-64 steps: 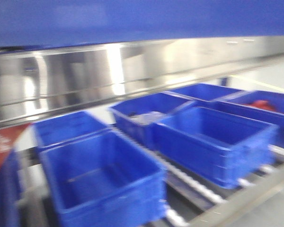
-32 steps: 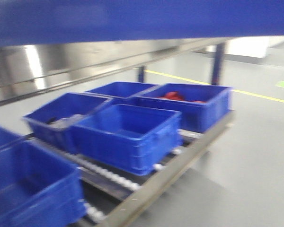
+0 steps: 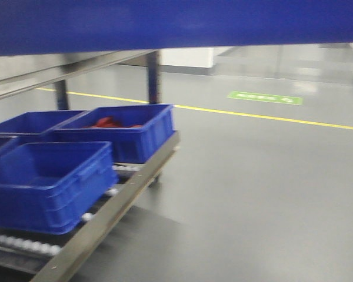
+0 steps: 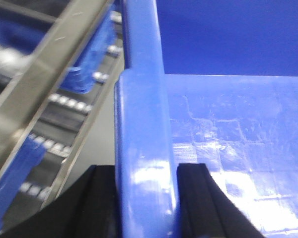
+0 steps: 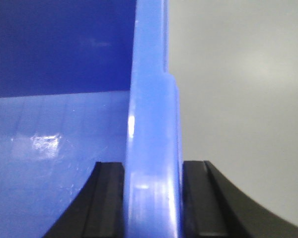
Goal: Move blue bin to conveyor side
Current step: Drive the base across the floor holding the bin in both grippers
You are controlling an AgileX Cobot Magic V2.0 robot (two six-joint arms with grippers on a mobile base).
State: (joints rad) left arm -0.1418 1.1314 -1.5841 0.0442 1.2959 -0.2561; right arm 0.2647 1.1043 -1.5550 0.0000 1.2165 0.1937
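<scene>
The blue bin (image 3: 176, 23) fills the top of the front view as a wide blue band. In the left wrist view its thick glossy rim (image 4: 141, 124) runs up between the two black fingers, and my left gripper (image 4: 146, 171) is shut on it. In the right wrist view the opposite rim (image 5: 151, 99) stands between the black fingers, and my right gripper (image 5: 153, 166) is shut on it. The bin's inside floor shows in both wrist views. The dark grey conveyor belt is out of view.
A roller rack (image 3: 106, 217) with smaller blue crates (image 3: 47, 182) stands at the left; one crate (image 3: 120, 132) holds red items. Grey floor with a yellow line (image 3: 270, 117) and a green mark (image 3: 265, 97) spreads right. The rack's rollers (image 4: 54, 99) pass left of the bin.
The front view has swung to the right: the rack and its crates slid to the left edge and the steel rail stayed in view, and grey floor came in. The bin stays held.
</scene>
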